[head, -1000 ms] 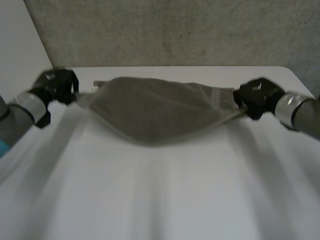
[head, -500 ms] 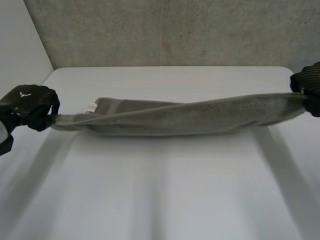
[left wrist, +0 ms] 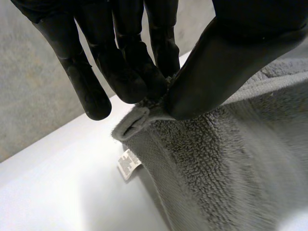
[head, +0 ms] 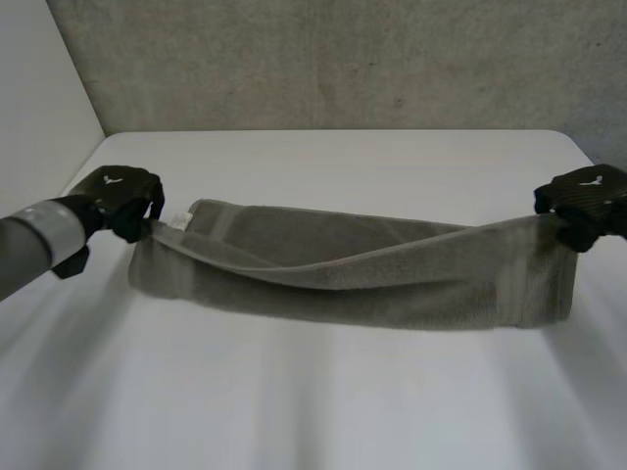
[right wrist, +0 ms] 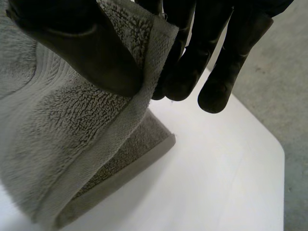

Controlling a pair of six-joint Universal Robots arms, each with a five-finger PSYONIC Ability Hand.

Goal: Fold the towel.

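A grey terry towel [head: 353,269] hangs stretched between my two hands above the white table [head: 323,401], sagging in the middle with its lower part resting on the table. My left hand [head: 120,196] pinches the towel's left corner [left wrist: 144,115] between thumb and fingers; a small white label [left wrist: 129,164] hangs just below that grip. My right hand [head: 585,201] pinches the right corner [right wrist: 149,57] of the towel [right wrist: 62,139] the same way, the cloth falling in a fold beneath it.
A grey textured wall [head: 343,59] stands behind the table's far edge. Grey floor [right wrist: 288,86] shows past the table's rounded right corner. A pale wall [head: 39,88] runs along the left side.
The towel was pulled taut and flat half a second ago. Both hands have since come inward and lower, and the towel now sags, its lower edge draped onto the table.
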